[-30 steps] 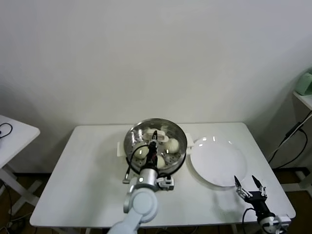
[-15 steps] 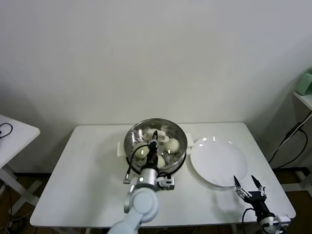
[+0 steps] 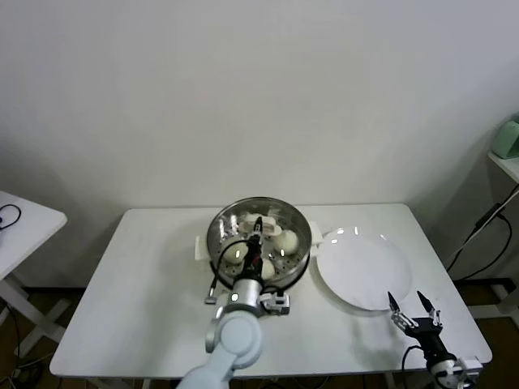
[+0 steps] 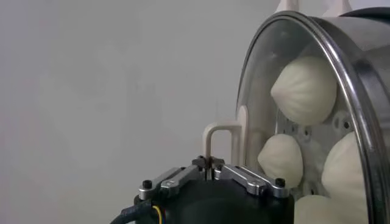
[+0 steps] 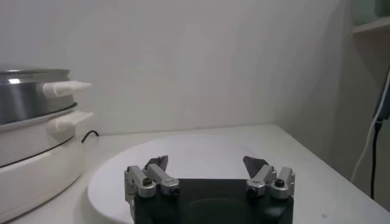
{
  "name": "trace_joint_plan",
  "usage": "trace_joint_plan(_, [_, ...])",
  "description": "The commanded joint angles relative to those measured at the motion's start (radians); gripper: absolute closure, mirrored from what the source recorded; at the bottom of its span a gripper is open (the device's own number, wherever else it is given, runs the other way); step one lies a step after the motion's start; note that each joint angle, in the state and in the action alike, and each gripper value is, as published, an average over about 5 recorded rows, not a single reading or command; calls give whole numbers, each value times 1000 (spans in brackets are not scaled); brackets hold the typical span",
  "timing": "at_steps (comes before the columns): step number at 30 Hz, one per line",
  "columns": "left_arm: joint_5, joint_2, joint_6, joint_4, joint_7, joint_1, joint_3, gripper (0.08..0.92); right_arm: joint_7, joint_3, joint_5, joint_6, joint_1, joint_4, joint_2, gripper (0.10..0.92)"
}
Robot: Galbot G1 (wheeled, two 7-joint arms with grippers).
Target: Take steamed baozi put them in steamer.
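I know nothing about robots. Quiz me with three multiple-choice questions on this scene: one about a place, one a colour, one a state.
1. Where are the baozi?
A in the steamer
B on the plate
C on the bare table

2. What colour is the plate?
A blue
B white
C black

3. How is the right claw?
A shut on a bun
B open, holding nothing
C inside the steamer

Answers:
1 A: pale buns sit on the perforated tray.
2 B: it is a plain white round plate.
3 B: its fingers stand apart at the plate's near edge.
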Motion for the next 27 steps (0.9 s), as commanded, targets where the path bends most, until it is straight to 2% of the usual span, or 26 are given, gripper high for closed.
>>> trace_joint_plan(1, [-6,2,-3,-5,-17,-1,-1,837,0,0,1,-3,1,0,0,203])
trace_joint_plan(16, [-14,22,-4,-31,-13,7,-5,414,-2,0,-1,-5,2,-1,4,203])
trace_joint_plan(23, [-37,37,-2,-84,-10,20,-7,215,-3,-1,-9,-6,2,-3,9,203])
trace_joint_plan(27, [-59,57,-1,-130,-3,35,-5,183,-3,-2,-13,-8,3,-3,11,203])
